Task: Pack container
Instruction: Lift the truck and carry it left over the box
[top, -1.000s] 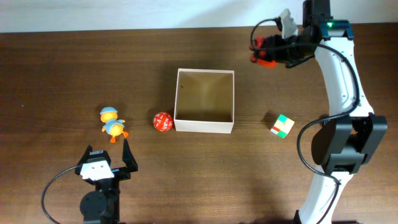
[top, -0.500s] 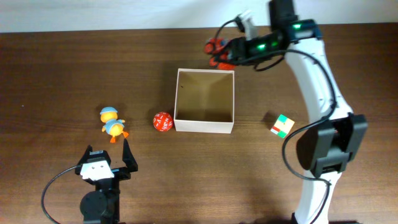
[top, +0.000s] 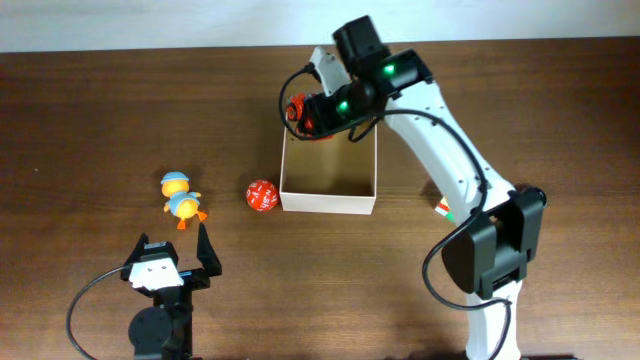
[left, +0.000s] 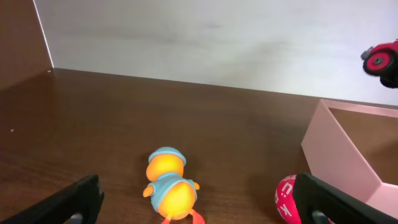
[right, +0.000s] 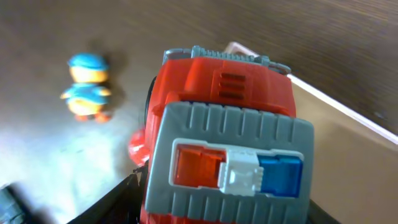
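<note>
Two arms share the table (top: 100, 120), and only the right one is busy.

From above, the right gripper (top: 306, 110) hangs over the far left corner of the container (top: 330, 203). It has a red toy car (top: 292, 104) pinched between its fingers. The container sits near the middle of the table, a bit toward the far edge. The part of its floor that shows is bare. A red ball (top: 261, 195) lies just beside the container's left wall, by its near corner. A little duck (top: 181, 200) lies further toward the left edge. A coloured cube (top: 441, 207) peeks out from behind the right arm. The left gripper (top: 173, 240) waits by the near edge, fingers spread wide and holding nothing.

From the left wrist, the duck lies right ahead, with the ball to its right. The container's wall rises beyond the ball. The red car floats high in the air above that wall.

From the right wrist, the car fills most of the picture, gripped tight. The container's white rim shows under it. The picture is blurry, so I cannot tell how far the car is past the rim.

I think the step in hand is putting the car in. Next, the right arm needs to move more over the middle, come down low, and then let go. The ball, duck and cube are not packed yet.
</note>
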